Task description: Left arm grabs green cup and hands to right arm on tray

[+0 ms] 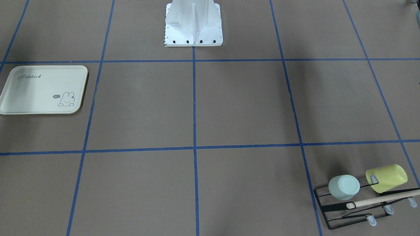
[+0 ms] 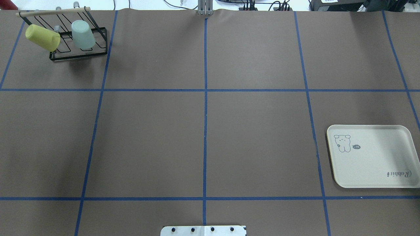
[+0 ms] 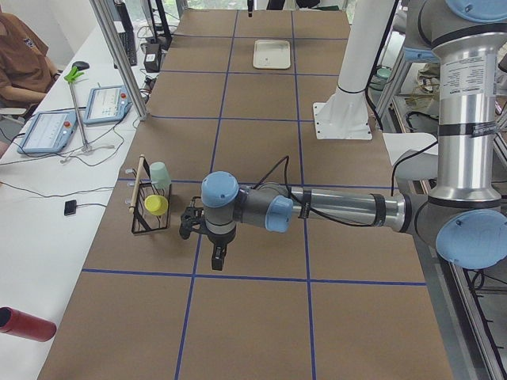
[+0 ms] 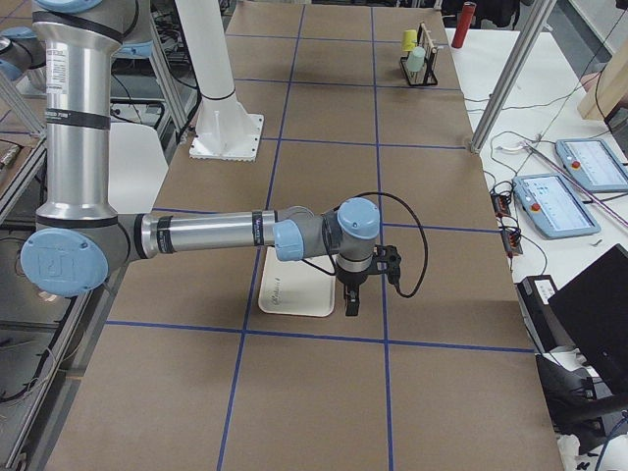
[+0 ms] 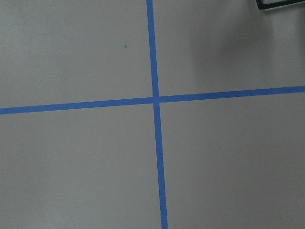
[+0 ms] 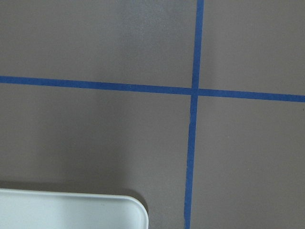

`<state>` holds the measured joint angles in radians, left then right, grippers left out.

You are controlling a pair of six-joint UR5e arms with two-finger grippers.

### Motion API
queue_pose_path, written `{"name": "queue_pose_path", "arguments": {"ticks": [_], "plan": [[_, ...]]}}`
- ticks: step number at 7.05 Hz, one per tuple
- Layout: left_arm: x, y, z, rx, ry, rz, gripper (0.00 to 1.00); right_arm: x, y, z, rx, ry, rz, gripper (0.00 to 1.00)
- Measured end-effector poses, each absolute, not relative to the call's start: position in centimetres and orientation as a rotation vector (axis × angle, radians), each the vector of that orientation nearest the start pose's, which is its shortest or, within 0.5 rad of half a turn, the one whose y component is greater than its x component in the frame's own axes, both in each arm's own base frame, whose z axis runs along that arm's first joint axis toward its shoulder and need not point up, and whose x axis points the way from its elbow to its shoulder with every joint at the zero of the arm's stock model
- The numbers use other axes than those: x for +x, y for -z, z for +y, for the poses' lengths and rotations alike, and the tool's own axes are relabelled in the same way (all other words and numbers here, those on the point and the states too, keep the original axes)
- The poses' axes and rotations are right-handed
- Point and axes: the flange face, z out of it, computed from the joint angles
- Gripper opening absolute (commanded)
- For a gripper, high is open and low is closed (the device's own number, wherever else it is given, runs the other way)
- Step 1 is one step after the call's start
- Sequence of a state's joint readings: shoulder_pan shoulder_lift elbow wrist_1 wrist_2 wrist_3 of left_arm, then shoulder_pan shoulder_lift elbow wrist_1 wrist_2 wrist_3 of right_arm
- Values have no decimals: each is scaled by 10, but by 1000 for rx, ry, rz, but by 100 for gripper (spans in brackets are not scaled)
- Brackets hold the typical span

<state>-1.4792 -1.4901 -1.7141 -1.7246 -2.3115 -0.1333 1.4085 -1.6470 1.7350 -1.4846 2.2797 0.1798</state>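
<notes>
The pale mint-green cup (image 2: pixel 83 34) hangs upside down on a black wire rack (image 2: pixel 78 55) at the far left of the table; it also shows in the front view (image 1: pixel 344 187) and the left side view (image 3: pixel 161 174). The cream Rabbit tray (image 2: pixel 374 157) lies at the near right, and its corner shows in the right wrist view (image 6: pixel 71 210). The left gripper (image 3: pixel 218 255) hangs above the table beside the rack, apart from the cup. The right gripper (image 4: pixel 351 299) hangs just beyond the tray's edge (image 4: pixel 294 289). Both show only in side views, so I cannot tell whether they are open or shut.
A yellow-green cup (image 2: pixel 42 37) hangs on the same rack, next to the green one, under a wooden bar (image 2: pixel 52 11). The rack's corner shows in the left wrist view (image 5: pixel 281 4). Blue tape lines grid the brown table. The robot's white base (image 1: pixel 193 26) stands at the near middle edge.
</notes>
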Motion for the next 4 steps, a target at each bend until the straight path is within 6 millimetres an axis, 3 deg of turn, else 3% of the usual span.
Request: {"name": "queue_pose_path", "arguments": {"ticks": [4], "plan": [[-11, -602, -475, 161, -78, 808, 100, -24, -619, -480, 102, 94, -740, 100]]}}
